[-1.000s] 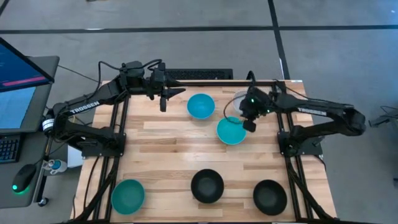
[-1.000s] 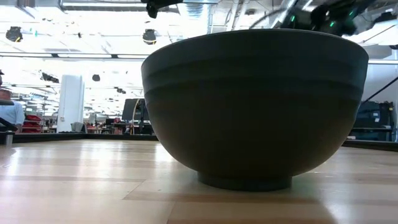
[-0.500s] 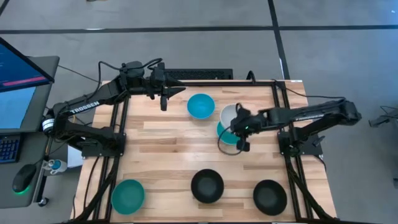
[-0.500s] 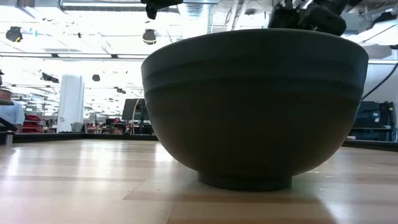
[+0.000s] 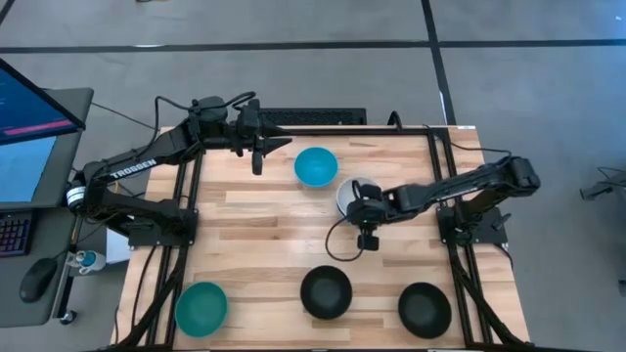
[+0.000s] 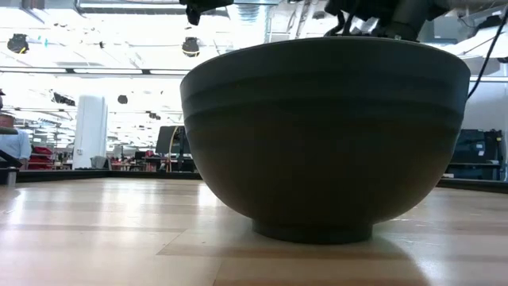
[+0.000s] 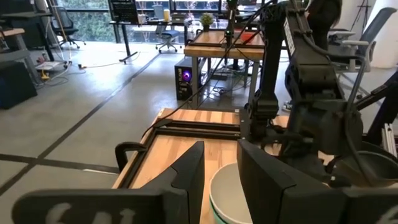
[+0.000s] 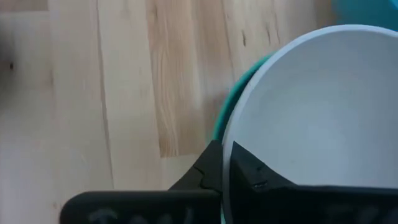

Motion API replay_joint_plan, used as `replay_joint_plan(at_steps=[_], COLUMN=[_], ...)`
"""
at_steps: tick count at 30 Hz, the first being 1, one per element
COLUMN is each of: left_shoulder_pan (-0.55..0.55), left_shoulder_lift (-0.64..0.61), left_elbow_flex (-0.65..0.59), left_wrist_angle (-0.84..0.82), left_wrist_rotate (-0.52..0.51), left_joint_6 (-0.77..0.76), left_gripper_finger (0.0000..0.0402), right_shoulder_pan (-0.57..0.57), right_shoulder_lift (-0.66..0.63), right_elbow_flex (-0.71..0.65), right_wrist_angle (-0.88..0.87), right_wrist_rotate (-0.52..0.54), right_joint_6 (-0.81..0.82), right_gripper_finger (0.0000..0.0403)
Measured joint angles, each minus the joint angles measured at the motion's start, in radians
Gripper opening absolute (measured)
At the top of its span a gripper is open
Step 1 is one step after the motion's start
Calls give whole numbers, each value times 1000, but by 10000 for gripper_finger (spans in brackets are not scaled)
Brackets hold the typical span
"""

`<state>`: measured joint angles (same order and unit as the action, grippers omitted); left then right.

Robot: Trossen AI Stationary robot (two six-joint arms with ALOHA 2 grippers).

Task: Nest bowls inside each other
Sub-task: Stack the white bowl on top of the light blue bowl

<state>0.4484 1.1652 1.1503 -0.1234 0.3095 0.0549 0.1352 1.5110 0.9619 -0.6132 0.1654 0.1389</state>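
Note:
The white bowl [image 5: 352,195] hangs in my right gripper [image 5: 365,218] at the table's middle, over a cyan-blue bowl [image 8: 226,110] that shows as a crescent beside its rim. Whether the white bowl rests in the cyan one, I cannot tell. A second cyan-blue bowl [image 5: 316,166] stands farther back. The teal-green bowl [image 5: 201,306] and two black bowls [image 5: 326,291] [image 5: 424,308] stand along the near edge. One black bowl [image 6: 325,135] fills the low view. My left gripper [image 5: 256,156] hovers open over the far left of the table. My right gripper holds the white bowl by its rim [image 8: 225,149], on the bowl's near side. One finger [image 8: 252,171] is inside the bowl and the other [image 8: 208,168] outside. The fingers come from above, pointing down. The bowl stays upright, mouth up.
Black frame rails [image 5: 191,196] run along the table's left and right sides and its far edge. Bare wood [image 5: 254,235] lies between the far bowls and the near row. A monitor, keyboard and mouse sit off the table to the left.
My right gripper has carried the white bowl a little to the left and mainly toward the table's near edge, and down over the cyan-blue bowl, which it now almost covers from above. The cyan-blue bowl has stayed in place.

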Motion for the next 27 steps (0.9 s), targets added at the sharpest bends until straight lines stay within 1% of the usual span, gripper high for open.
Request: replay_joint_plan(at_steps=[7,9,12,14,20,27], left_shoulder_pan=[0,0,0,0,0,0], left_shoulder_lift=[0,0,0,0,0,0], left_elbow_flex=[0,0,0,0,0,0], left_wrist_angle=[0,0,-1,0,-2,-2], left_wrist_rotate=[0,1,30,42,44,44], left_joint_6=[4,5,27,32,30,30], left_gripper_finger=[87,87,87,87,87,87], right_shoulder_pan=[0,0,0,0,-25,-61], right_shoulder_lift=[-19,-19,-19,-19,-19,-19], right_elbow_flex=[1,1,1,1,1,1], right_wrist_angle=[11,23,22,22,23,29], right_wrist_rotate=[-13,-40,-110,-126,-128,-138], right_joint_6=[11,4,-11,-12,-8,-8], right_gripper_finger=[42,43,44,46,61,89])
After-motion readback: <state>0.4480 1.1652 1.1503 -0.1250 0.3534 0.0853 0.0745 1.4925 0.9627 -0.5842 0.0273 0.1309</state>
